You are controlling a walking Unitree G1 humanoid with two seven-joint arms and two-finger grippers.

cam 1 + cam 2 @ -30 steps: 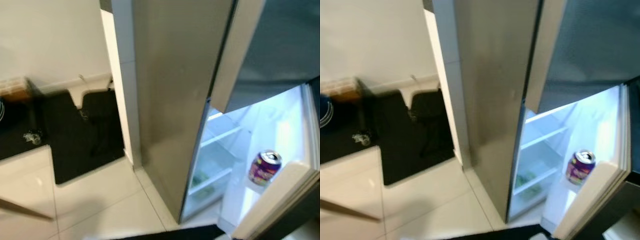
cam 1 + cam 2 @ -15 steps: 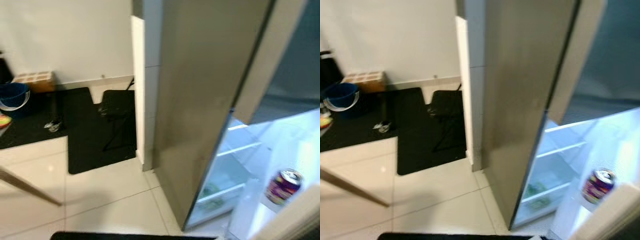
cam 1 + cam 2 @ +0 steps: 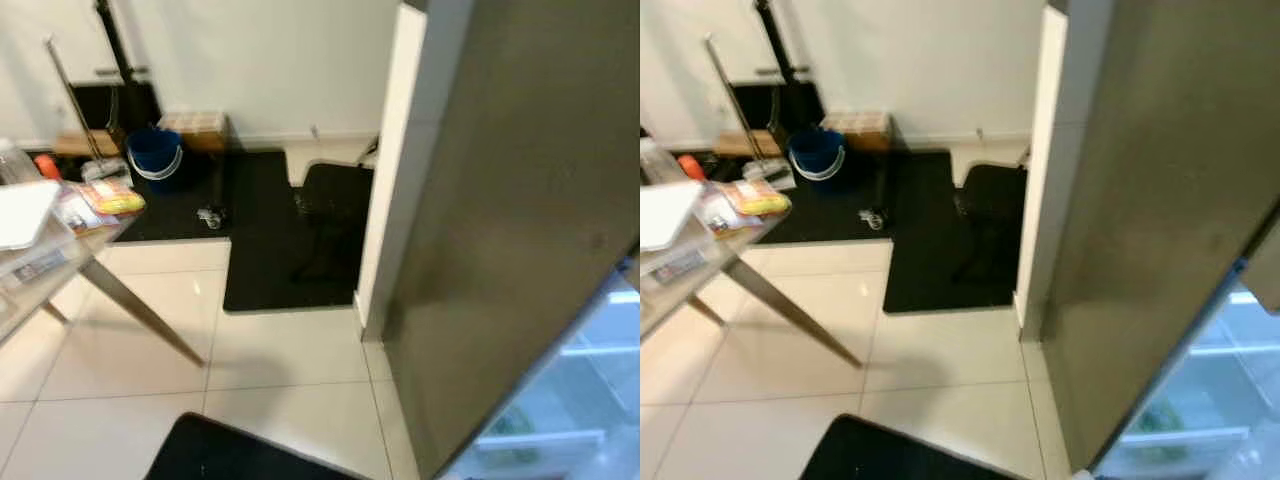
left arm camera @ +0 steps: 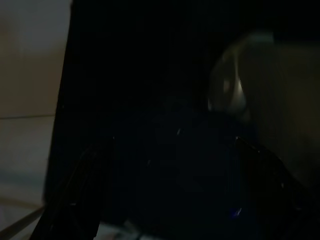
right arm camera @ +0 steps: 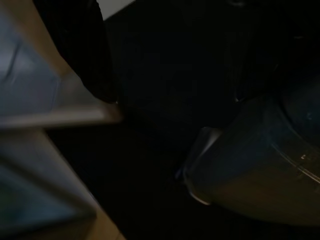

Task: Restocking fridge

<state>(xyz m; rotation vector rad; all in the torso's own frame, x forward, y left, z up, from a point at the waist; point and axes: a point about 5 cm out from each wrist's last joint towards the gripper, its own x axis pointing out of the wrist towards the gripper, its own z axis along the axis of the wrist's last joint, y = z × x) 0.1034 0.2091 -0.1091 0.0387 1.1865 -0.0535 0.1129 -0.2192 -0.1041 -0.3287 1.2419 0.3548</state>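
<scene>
Eye views: fridge (image 3: 520, 230) at right, steel side facing, lit shelves (image 3: 1200, 420) at near right; black mat (image 3: 290, 250) and blue bucket (image 3: 155, 155) far left; table (image 3: 60, 240) at left. Wrist views: dark; finger state impossible to tell.

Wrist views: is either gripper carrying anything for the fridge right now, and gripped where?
Cannot tell. Both wrist views are too dark to show a hold; the fridge stands open at the right.

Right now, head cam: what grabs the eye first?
The tall steel fridge side fills the right, with its lit interior shelves glowing at the bottom right corner. On the left, a cluttered table juts in on slanted legs, and a blue bucket sits on the black mat by the far wall.
</scene>
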